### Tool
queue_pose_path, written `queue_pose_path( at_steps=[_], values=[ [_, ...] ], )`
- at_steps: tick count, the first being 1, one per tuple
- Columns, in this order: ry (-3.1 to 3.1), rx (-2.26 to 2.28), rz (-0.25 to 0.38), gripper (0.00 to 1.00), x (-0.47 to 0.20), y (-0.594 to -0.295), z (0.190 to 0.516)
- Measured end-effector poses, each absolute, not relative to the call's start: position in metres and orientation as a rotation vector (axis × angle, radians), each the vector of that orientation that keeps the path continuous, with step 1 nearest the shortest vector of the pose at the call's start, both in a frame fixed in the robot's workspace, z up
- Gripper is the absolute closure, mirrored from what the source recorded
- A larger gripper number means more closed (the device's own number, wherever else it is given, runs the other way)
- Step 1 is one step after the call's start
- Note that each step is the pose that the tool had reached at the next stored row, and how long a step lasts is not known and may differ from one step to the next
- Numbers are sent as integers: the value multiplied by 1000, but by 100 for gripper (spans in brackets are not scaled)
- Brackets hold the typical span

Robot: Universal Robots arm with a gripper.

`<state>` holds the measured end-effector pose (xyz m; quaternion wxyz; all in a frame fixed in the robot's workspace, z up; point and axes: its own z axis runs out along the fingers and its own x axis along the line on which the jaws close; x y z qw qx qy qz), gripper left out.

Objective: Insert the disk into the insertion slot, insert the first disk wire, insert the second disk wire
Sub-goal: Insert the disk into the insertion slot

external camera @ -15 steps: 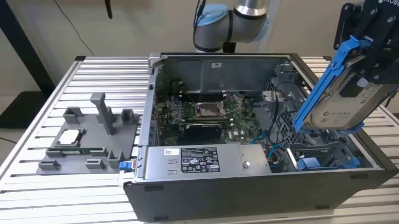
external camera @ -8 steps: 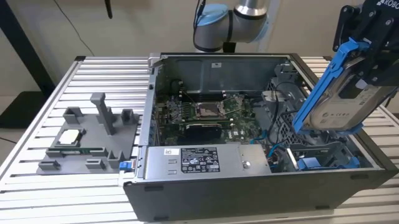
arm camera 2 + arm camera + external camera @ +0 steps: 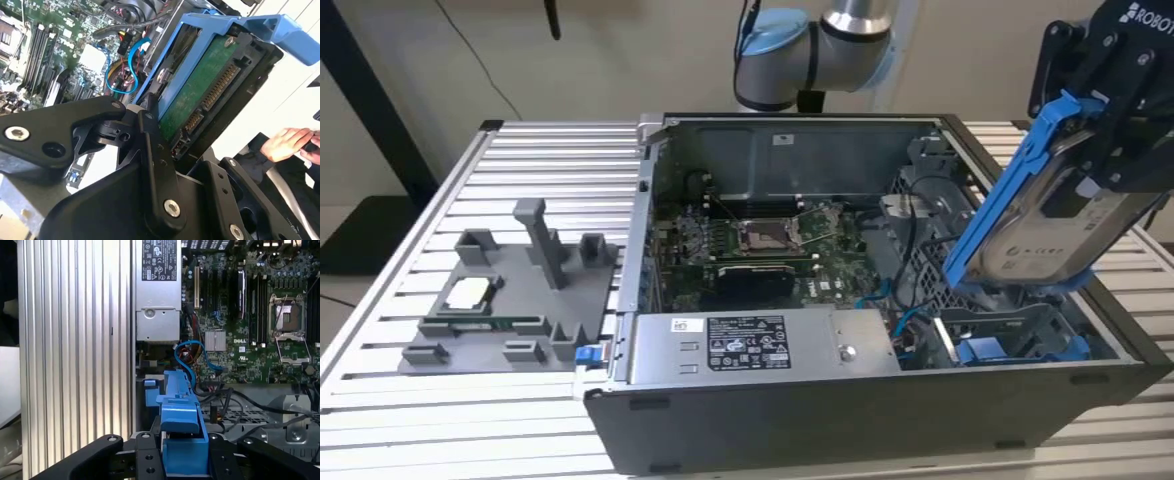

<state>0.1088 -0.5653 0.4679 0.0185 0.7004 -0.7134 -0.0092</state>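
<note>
My gripper (image 3: 1094,165) is shut on the disk (image 3: 1047,230), a silver-grey drive in a bright blue carrier. The disk hangs tilted over the open computer case at the exterior view's right. Below it sits the insertion slot (image 3: 1001,335), a grey metal bay with blue plastic pieces, and the disk is still clear of it. In the second wrist view the disk's green board and connector (image 3: 200,95) face the camera between the black fingers (image 3: 150,130). In the first wrist view the blue carrier (image 3: 182,425) stands between the fingers (image 3: 145,457). A blue cable (image 3: 192,352) loops loose inside the case.
The open case holds a motherboard (image 3: 761,240) and a grey labelled power supply box (image 3: 747,345) along its near side. A grey fixture tray (image 3: 507,300) lies on the slatted table (image 3: 547,150) at the exterior view's left. A person's hand (image 3: 285,142) shows beyond the disk.
</note>
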Motion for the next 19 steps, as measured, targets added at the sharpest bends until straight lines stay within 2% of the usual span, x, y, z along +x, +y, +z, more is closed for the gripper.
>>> queue_pose_path(
  at_steps=[19],
  values=[
    [-2215, 2175, -28, 67, 112, -567, 454]
  ],
)
